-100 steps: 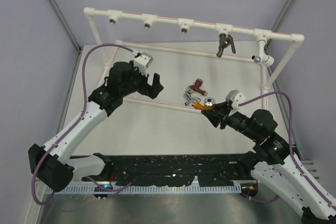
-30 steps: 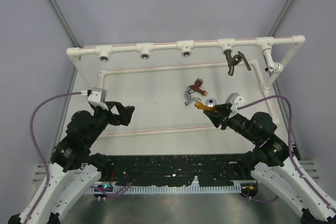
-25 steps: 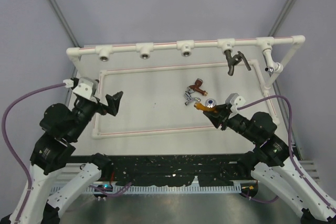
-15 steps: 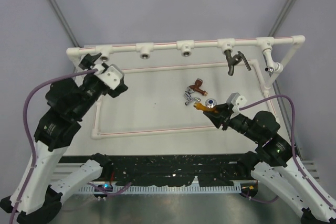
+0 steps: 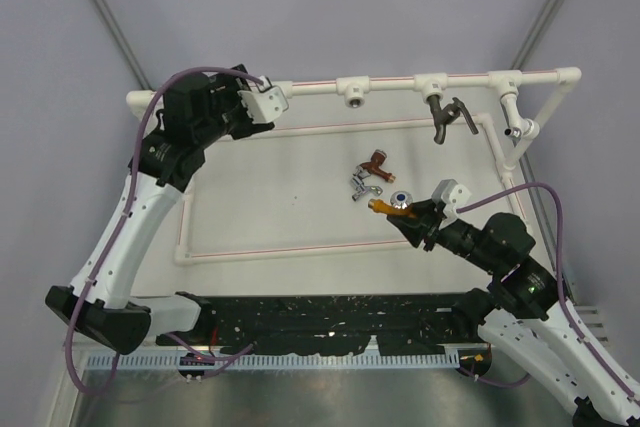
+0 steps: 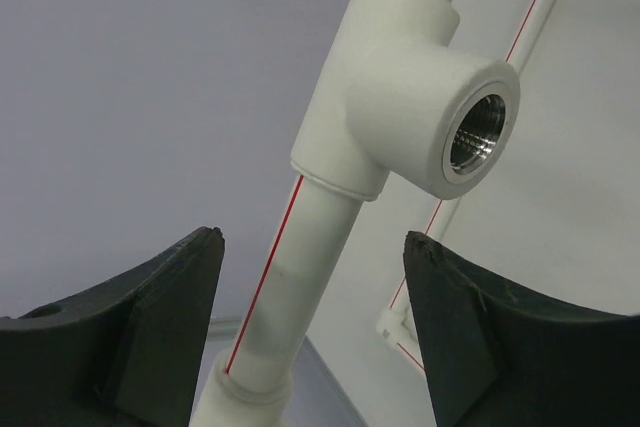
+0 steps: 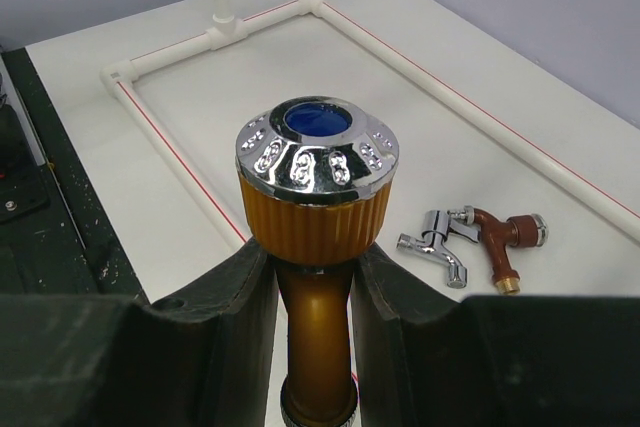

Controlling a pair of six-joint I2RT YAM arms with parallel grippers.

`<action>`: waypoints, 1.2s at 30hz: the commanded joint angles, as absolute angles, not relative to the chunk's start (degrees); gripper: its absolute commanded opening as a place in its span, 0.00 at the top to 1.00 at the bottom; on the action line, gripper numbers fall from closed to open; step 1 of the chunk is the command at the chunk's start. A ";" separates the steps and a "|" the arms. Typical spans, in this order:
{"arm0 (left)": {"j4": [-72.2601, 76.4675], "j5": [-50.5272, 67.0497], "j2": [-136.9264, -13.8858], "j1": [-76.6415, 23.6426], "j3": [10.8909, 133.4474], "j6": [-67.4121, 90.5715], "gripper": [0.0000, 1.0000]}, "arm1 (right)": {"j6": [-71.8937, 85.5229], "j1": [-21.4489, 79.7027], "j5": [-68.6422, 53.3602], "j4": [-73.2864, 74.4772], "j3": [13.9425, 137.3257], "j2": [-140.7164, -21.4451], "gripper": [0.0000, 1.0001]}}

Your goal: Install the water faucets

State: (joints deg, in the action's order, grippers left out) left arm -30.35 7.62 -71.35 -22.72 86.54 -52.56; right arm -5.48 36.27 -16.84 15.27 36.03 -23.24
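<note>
Only marking I can see is a thin red stripe running along the white pipe frame; the orange faucet has a blue disc set in its chrome cap, and I can't make out any lettering on it.

Right claw: clamped on the orange faucet's neck just under the ribbed knob, cap pointing up and away from the wrist. It hangs over the table near the frame's front base pipe.

Left claw: jaws wide apart and holding nothing. It is up at the left end of the top rail, one finger on each side of the pipe with a gap on both sides. A T socket with a metal threaded bore sits just past the fingertips.

Other faucets:
- The dark grey faucet hangs from a socket on the right part of the top rail.
- The red-brown faucet and silver faucet lie side by side on the table inside the base rectangle. They are just beyond the right claw and well apart from the left one.
</note>
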 commanded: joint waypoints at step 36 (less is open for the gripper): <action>-50.62 -18.10 -79.19 -31.11 108.90 -26.37 1.00 | -9.14 36.30 -15.73 10.20 39.99 -28.21 0.95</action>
